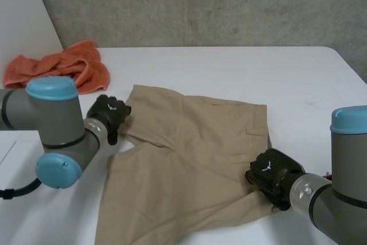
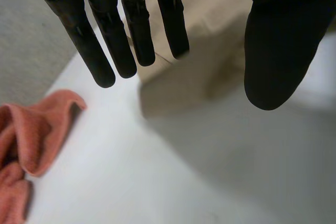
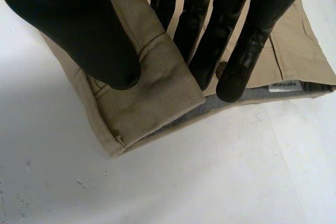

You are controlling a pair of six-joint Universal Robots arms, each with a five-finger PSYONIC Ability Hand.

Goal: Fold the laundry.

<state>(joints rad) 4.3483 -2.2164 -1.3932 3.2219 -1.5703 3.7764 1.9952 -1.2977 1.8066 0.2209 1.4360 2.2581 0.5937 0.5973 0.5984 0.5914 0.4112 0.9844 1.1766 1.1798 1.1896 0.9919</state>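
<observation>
1. Task item. The khaki shorts (image 1: pixel 189 159) lay spread on the white table (image 1: pixel 258 67), between the 2 arms. An orange towel (image 1: pixel 63 67) lay bunched well apart at the far left corner.

2. Risks, as judged:
- The right hand (image 1: pixel 269 173) gripped only a small piece of the waistband corner (image 3: pixel 157 93). A quick lift could pull the cloth out of that pinch.
- The left hand (image 1: pixel 109 116) held nothing. A pull from 1 side alone would probably drag or skew the shorts instead of folding them.
- If the left hand closed where it stood, it could meet bare table and miss the cloth edge.

3. Right hand. The thumb (image 3: pixel 79 30) lay on the turned-up waistband corner and the fingers (image 3: pixel 247 56) pressed on its other side. The gap was narrow, with cloth pinched in it.

4. Left hand. The fingers (image 2: pixel 105 40) were straight and stood wide of the thumb (image 2: pixel 278 40). Their tips hung just beside the shorts' left edge, and contact could not be confirmed.
</observation>
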